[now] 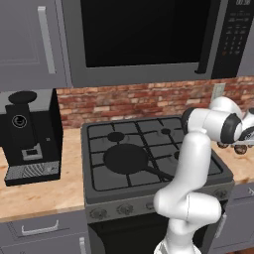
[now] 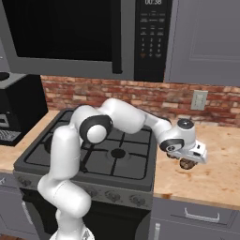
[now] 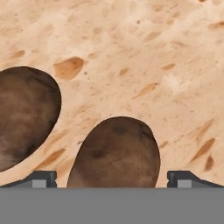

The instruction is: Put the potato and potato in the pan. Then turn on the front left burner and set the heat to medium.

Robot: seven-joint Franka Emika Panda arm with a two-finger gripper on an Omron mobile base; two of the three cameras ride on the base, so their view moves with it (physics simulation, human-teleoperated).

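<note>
Your tool (image 2: 188, 161) hangs at the right centre of the right base view, low over the bench (image 2: 220, 176) beside the stove (image 2: 93, 161); its jaws are spread wide and pinch nothing; in the hand view the two dark tips sit at the bottom edge, one on each side of the nearer potato (image 3: 114, 153), so the lump lies between them but I judge it is not yet touched; the second potato (image 3: 24, 116) lies at the left edge of that view, just beside the first and apart from it; the pan (image 1: 126, 158) rests at the middle of the left base view on the front left burner, its handle pointing toward the lower right; for this step, you should come straight down until the tips straddle the widest part of the nearer potato, keep it centred so it cannot roll out, and stay clear of the second potato when you close; writing: the microwave (image 2: 153, 37) at the top of the right base view shows a clock reading 00:38 and a keypad too small to read
</note>
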